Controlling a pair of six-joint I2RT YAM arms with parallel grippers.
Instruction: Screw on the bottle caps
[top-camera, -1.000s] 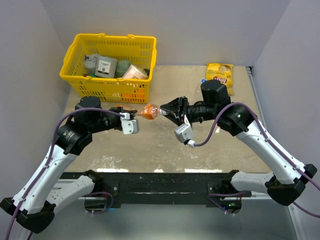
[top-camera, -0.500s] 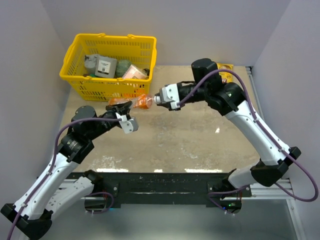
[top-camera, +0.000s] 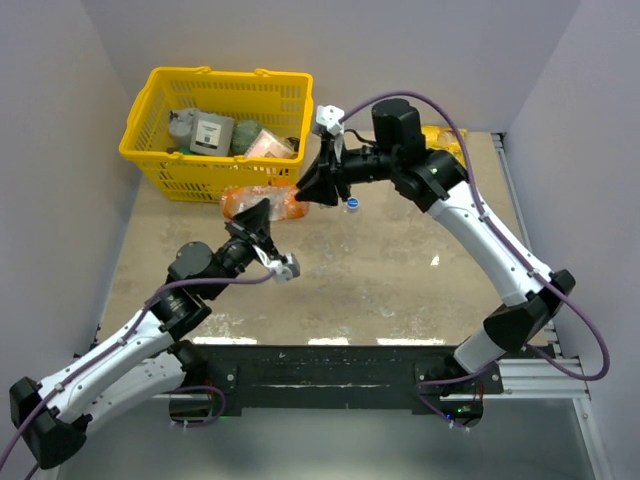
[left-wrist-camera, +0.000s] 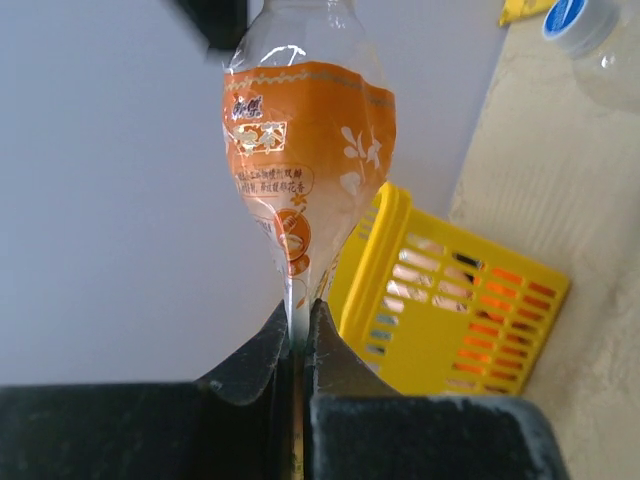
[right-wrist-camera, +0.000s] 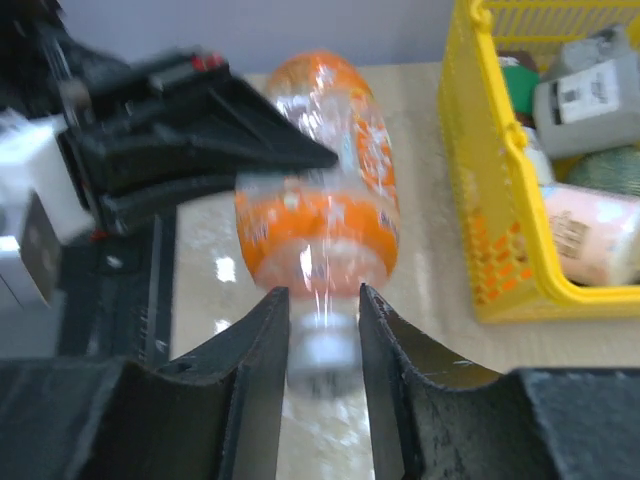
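Your left hand pinches the middle of the orange bottle, held in the air near the yellow basket; your right hand clasps its whitish cap. Square the cap to the neck, twist gently, and grip the middle firmly so the threads catch.

No words can be read anywhere. The orange bottle wears a label with small white print, boxed lines and flower drawings, all too fine to make out. A grey box in the yellow basket bears an illegible dark square.
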